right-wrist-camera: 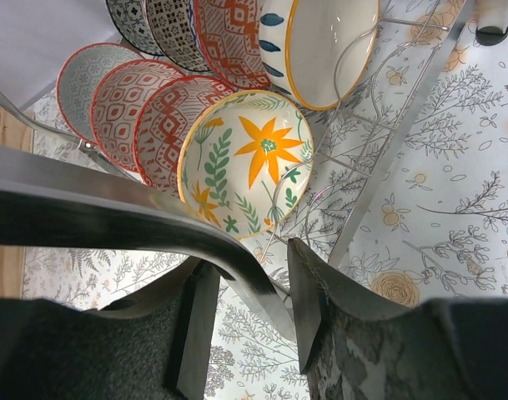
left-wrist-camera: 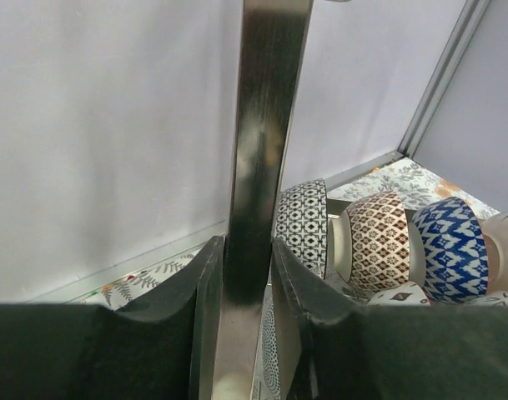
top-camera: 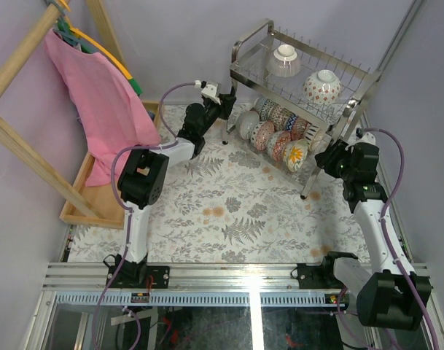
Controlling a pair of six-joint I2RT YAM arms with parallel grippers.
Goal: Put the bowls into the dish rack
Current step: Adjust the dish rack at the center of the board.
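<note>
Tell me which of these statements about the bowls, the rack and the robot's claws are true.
1. The upper tier of the dish rack holds two bowls. True.
2. The lower tier is empty. False: it is packed with bowls standing on edge.
3. The left gripper and right gripper each have a rack bar between their fingers. True.
4. One gripper holds a bowl. False: neither does.
5. The hanging cloth is blue. False: it is pink.

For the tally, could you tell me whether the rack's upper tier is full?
Not full: only two bowls sit on the rack's upper tier; most slots are bare.
</note>
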